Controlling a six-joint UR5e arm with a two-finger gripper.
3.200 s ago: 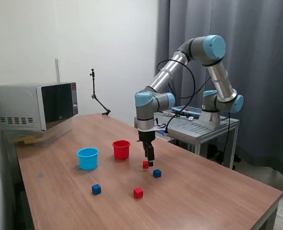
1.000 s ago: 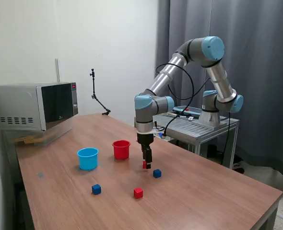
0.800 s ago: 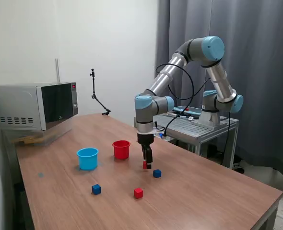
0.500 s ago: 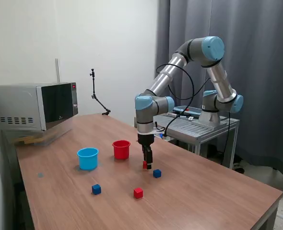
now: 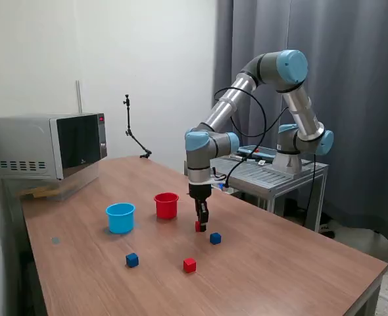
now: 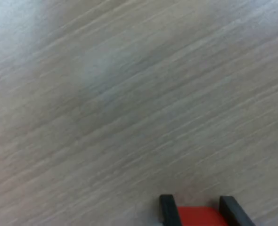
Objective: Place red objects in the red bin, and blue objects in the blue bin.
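Jaws of gripper (image 6: 198,212) set either side of red cube (image 6: 199,215) mid-bench, seemingly clamped. Lift straight, then across to red bin (image 5: 166,205).

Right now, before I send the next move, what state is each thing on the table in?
Gripper: low at the table, fingers either side of a red cube.
Red cube in the gripper: between the fingers; lift cannot be told.
Other red cube: loose on the table.
Blue cube nearest the gripper: loose on the table.
Other blue cube: loose on the table.
Red cup: upright, inside not visible.
Blue cup: upright, inside not visible.
Microwave: door shut.
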